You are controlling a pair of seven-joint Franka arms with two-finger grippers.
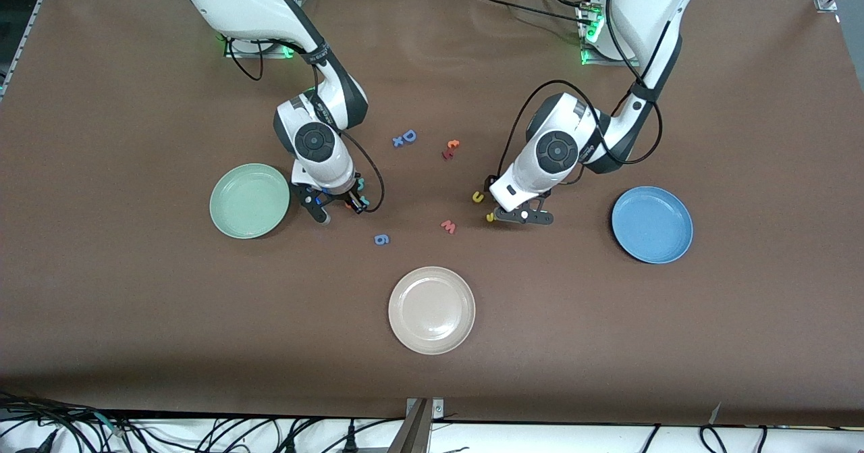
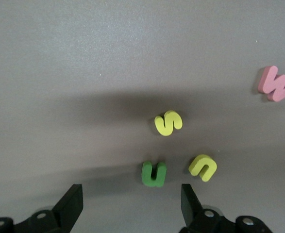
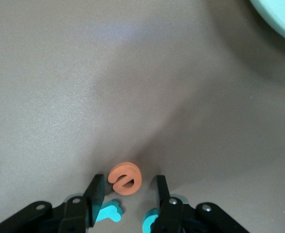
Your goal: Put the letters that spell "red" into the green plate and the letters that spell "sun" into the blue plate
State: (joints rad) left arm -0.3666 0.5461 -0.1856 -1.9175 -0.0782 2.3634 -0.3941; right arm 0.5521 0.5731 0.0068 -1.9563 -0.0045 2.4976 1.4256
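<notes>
The right gripper has its jaws partly closed around the orange "e", not visibly clamped, with the teal "r" and teal "d" beside its fingers; the green plate lies just beside it at left-centre of the front view. The left gripper stands with jaws wide and holds nothing — the green "n" lies between its fingers, the yellow "u" and yellow "s" near; the blue plate lies at right-centre.

A brown table is seen; on it are laid green, blue and cream plates, with scattered foam letters.
</notes>
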